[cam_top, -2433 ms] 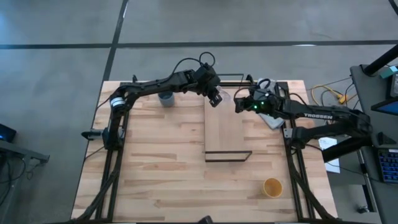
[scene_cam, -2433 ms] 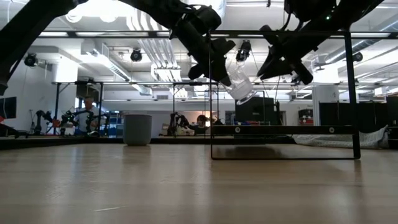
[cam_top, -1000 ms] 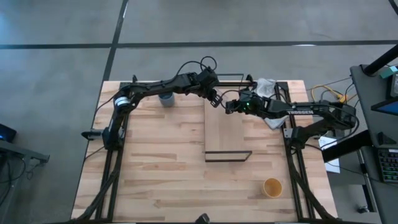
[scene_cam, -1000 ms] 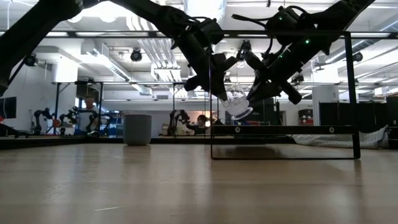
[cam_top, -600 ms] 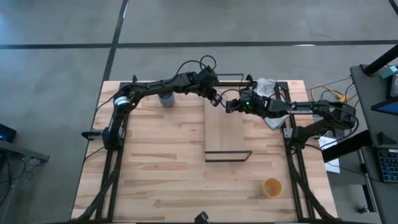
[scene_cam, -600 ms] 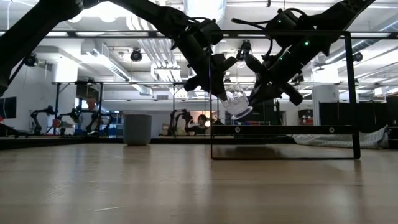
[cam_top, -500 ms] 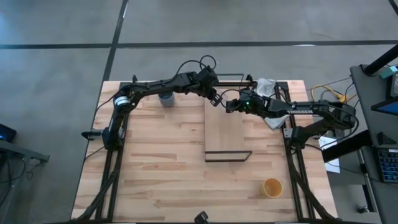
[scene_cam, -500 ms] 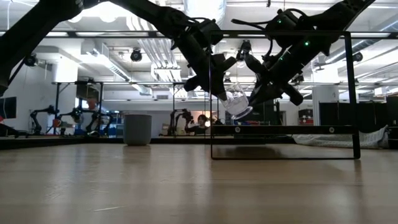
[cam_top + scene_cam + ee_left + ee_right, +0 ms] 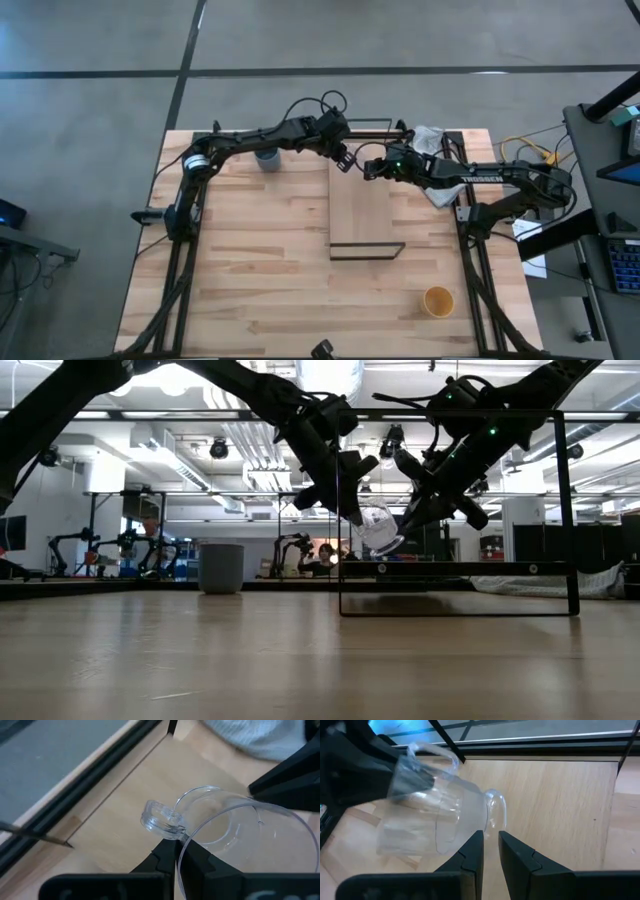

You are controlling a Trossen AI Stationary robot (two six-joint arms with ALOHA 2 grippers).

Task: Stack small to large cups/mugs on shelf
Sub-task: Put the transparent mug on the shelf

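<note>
Glass (image 9: 378, 527) tilted, rim pinched in left jaws; right jaws parted, tips beside handle.

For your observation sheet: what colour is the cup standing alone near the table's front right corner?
Yellow-orange. The cup shows best in the high view, alone on the planked table.

The glass mug (image 9: 235, 840) pinched at its rim by my left end effector (image 9: 176, 865) is clear and glossy, its smooth wall catching highlights, its handle a thick, shiny loop. My fingers (image 9: 162, 862) look like matt black plastic, as do those of my right end effector (image 9: 490, 855). The shelf (image 9: 360, 210) is pale, smooth wood with a thin black wire frame. The bench (image 9: 260, 270) is planked wood, grainier and more varied. A white cloth (image 9: 428, 137) looks soft and matt.
</note>
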